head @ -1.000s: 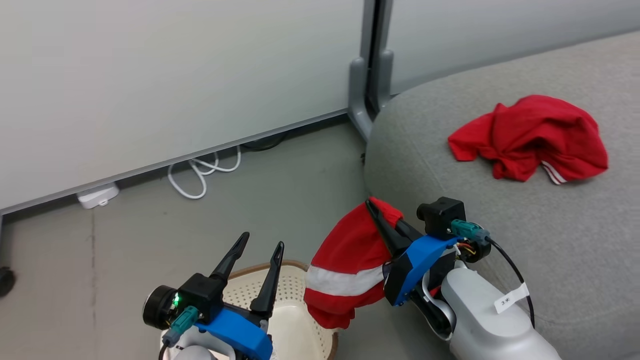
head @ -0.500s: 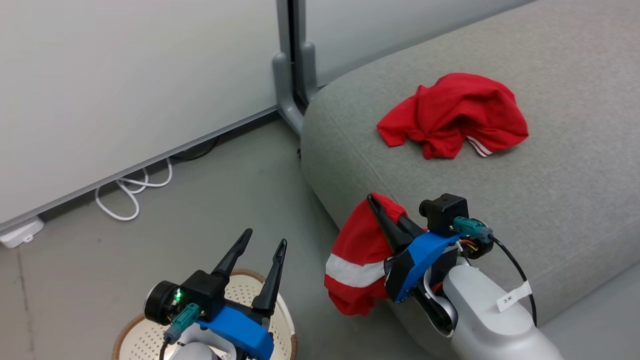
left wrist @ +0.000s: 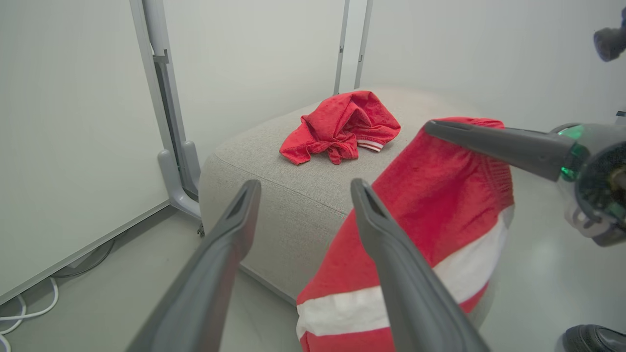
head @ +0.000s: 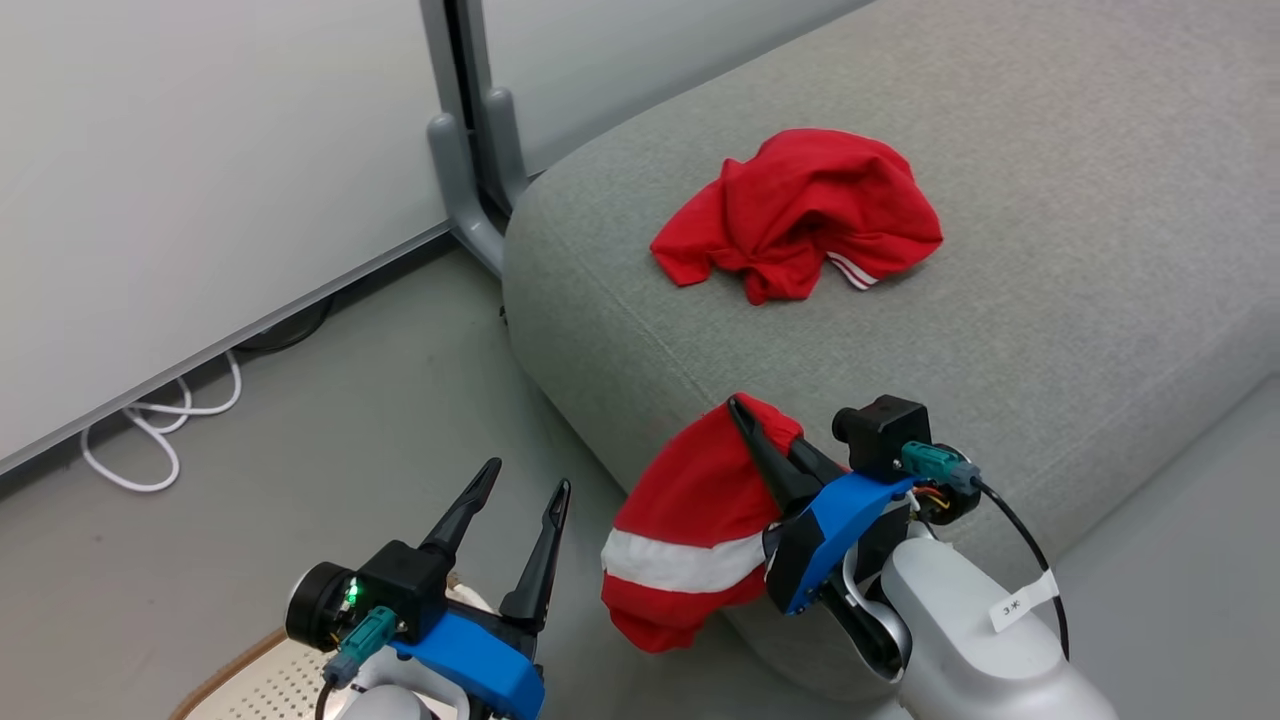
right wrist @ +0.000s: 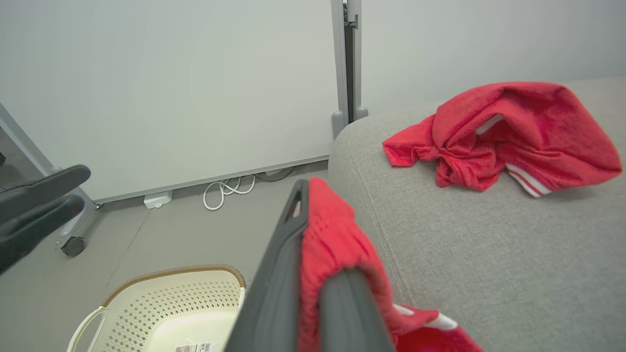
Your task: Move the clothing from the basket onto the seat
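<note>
My right gripper (head: 745,415) is shut on a red garment with a broad white band (head: 690,520), which hangs from the fingers against the front edge of the grey seat (head: 1000,330). The right wrist view shows the fabric (right wrist: 332,244) bunched between the shut fingers. A second red garment with thin white-striped trim (head: 800,210) lies crumpled on top of the seat. My left gripper (head: 526,478) is open and holds nothing, above the cream basket (head: 260,680) at the lower left. In the right wrist view the basket (right wrist: 171,303) holds no clothing.
White wall panels stand behind, with a grey post foot (head: 470,190) at the seat's left corner. A white cable (head: 150,450) loops on the grey floor by the wall. A caster wheel (right wrist: 73,246) sits at the left.
The head camera has swung, so the seat now sits nearer the middle and the basket has slid to the lower left corner. Both grippers keep their pose, the right still holding the banded garment.
</note>
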`<state>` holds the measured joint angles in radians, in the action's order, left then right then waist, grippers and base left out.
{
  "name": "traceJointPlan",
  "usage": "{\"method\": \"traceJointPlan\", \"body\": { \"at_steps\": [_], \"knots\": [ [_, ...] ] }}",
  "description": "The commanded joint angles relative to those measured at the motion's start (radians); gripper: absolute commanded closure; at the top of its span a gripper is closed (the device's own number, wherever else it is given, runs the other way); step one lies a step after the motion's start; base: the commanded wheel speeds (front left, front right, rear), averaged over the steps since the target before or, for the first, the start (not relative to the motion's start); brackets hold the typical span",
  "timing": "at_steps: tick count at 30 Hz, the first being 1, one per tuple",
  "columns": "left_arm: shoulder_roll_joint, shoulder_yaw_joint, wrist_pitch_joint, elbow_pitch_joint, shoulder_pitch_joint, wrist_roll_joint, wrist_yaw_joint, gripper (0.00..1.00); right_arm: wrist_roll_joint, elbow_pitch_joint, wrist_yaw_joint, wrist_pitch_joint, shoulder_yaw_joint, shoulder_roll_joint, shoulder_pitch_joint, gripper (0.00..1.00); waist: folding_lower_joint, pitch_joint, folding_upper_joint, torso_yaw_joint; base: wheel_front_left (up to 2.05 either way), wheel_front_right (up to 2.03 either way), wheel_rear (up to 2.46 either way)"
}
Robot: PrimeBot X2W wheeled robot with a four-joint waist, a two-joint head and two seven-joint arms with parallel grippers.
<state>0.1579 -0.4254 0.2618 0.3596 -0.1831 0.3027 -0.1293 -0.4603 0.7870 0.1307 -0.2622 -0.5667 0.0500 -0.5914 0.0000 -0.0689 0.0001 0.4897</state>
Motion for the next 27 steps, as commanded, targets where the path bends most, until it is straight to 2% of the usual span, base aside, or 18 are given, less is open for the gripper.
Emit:
{"method": "traceJointPlan", "body": {
  "at_steps": [1,7,21,27],
  "knots": [
    [0.003,0.004,0.005,0.001,-0.007,0.004,-0.001,0.00,-0.001,-0.001,0.000,-0.004,-0.001,0.001,0.010,1.00,0.0000,0.003,-0.0001,0.020,0.00,0.00,0.00],
    [-0.003,0.003,0.005,0.004,-0.007,0.004,-0.001,0.00,0.002,0.004,0.000,-0.004,0.006,0.001,0.015,1.00,0.0000,0.009,-0.0001,0.041,0.00,0.00,0.00],
    [0.021,-0.004,0.005,-0.005,-0.023,-0.001,-0.001,0.00,0.010,-0.022,0.000,-0.004,0.043,0.001,0.018,1.00,0.0000,-0.022,-0.0001,0.028,0.00,0.00,0.00],
    [0.036,0.018,0.005,-0.022,-0.026,-0.010,-0.001,0.00,0.021,-0.047,0.000,-0.004,0.060,0.001,-0.056,1.00,0.0000,-0.059,-0.0001,0.041,0.00,0.00,0.00]
  ]
}}
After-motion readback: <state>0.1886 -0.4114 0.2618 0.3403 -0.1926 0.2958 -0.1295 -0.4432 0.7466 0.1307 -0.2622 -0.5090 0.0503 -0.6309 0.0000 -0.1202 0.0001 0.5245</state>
